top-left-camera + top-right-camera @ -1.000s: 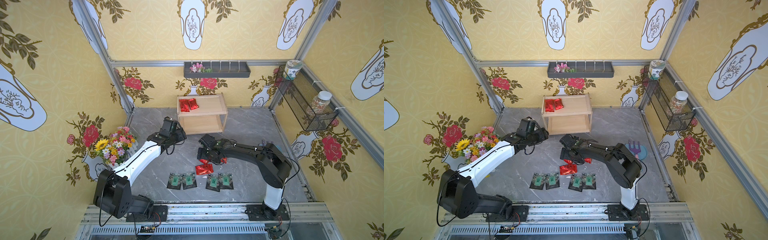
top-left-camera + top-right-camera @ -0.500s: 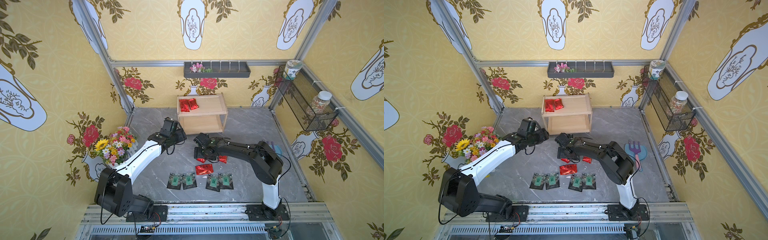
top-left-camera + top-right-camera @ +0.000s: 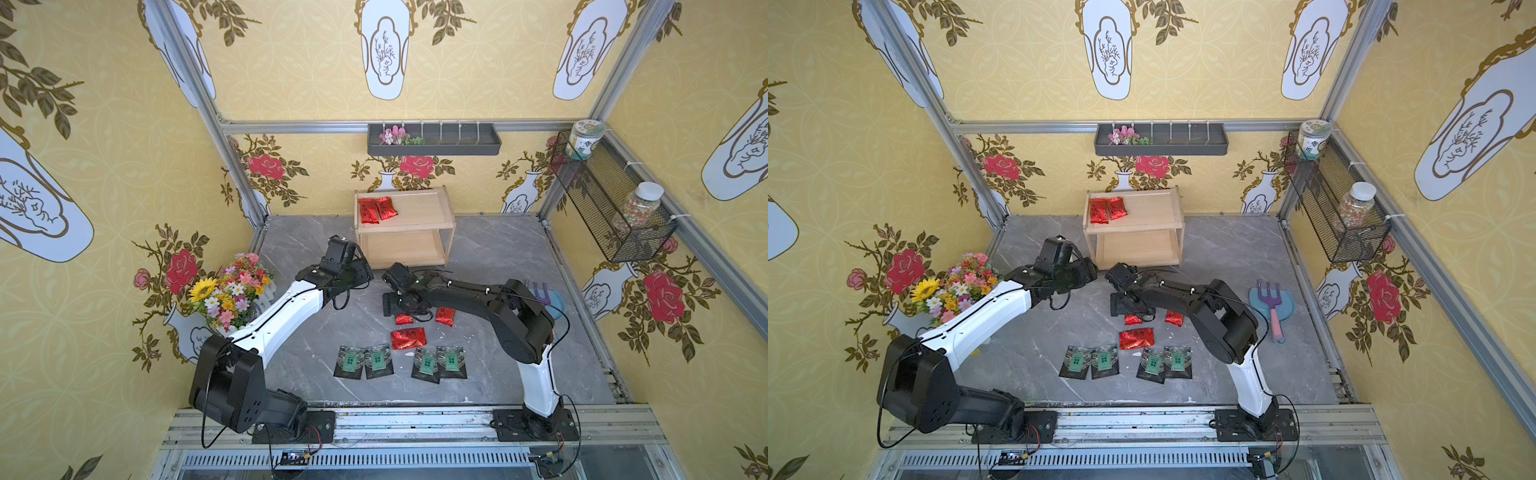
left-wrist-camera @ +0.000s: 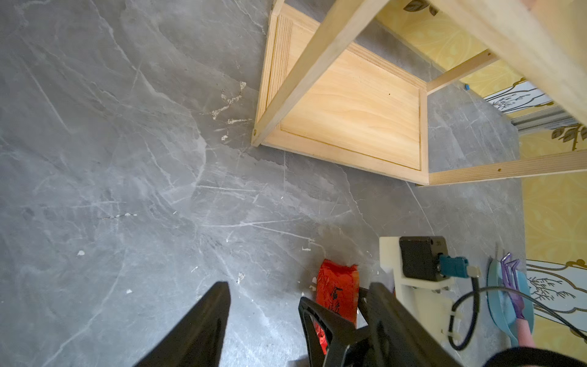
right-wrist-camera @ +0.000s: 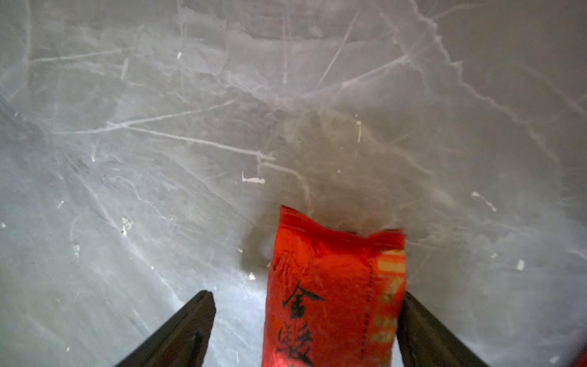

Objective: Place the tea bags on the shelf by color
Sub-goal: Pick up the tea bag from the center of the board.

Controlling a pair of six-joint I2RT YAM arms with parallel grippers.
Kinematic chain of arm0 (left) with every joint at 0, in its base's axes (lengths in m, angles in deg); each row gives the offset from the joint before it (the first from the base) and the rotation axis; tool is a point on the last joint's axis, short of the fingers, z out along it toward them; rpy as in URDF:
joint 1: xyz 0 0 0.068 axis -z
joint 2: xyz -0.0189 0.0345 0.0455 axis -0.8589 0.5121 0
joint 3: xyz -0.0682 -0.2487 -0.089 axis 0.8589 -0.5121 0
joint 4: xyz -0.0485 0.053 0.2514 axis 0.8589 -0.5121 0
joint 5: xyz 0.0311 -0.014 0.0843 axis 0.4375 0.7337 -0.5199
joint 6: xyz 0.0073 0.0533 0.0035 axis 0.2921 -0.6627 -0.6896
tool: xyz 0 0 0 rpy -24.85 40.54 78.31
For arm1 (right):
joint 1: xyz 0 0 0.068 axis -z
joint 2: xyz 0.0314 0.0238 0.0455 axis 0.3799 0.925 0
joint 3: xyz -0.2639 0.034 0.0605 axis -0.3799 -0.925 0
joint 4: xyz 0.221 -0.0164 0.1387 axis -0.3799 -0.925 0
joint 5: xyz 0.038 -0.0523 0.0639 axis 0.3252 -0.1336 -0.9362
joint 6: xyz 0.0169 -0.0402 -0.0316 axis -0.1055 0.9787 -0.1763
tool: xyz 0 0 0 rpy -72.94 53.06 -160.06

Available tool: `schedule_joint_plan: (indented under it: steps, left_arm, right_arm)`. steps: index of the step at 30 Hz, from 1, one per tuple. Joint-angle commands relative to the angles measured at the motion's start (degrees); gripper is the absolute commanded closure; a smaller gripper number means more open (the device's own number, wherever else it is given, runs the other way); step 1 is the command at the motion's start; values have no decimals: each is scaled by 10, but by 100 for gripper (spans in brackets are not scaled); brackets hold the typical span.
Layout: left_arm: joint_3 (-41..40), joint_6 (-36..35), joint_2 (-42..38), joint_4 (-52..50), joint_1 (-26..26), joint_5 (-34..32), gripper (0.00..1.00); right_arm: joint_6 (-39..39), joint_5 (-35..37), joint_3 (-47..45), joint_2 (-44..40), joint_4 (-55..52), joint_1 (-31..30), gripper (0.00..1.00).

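**Right hand straddling a red sachet, not yet gripping**

We are watching the right hand standing spread wide over one red tea bag. The bag is lying flat on the grey table, in front of the shelf. One finger is sitting against the bag's long edge and the other is standing off, so nothing is being pinched. The left hand is hovering released and empty near the shelf's lower tier.

Two shelved red bags are resting on the top tier. Two loose red bags are lying close by on the table. Four black bags are lying in a row nearer the arm bases.

Handling, as we are judging it:
- **Feel:** the sachet is looking very light, with slick crinkly foil, a soft puffed middle and flat sealed ends.
- **Where to hold:** we are favouring a hold at mid-length across the narrow width, fingers low against the table, so the foil buckles up into a ridge.
- **Risk:** the bag is likely to skate ahead of the touching finger, or slip out once lifted.
- **Force:** a gentle squeeze is looking like enough.
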Motion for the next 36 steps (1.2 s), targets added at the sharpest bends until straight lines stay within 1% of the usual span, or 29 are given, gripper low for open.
schedule_joint_plan:
  steps: [1,4,10,12,21,27,36]
  left_arm:
    - [-2,-5,0,-1,0,-2,26]
    - [-2,-5,1,0,1,-1,26]
    - [-3,-4,4,0,0,2,26]
    - [-3,-4,3,0,0,2,26]
    - [-3,-4,6,-2,0,-4,26]
    - [-2,-5,5,-3,0,-9,26]
    - [4,-7,12,-4,0,-10,26]
  right_arm:
    - [33,12,4,-11,-19,0,9]
    - [34,24,-4,-15,-27,-4,11]
    - [24,45,-2,-1,-39,-10,13]
    - [22,47,-2,1,-38,-10,13]
    - [12,41,24,33,-41,-10,19]
    - [8,47,26,29,-42,-9,25]
    - [2,51,16,15,-40,-9,29]
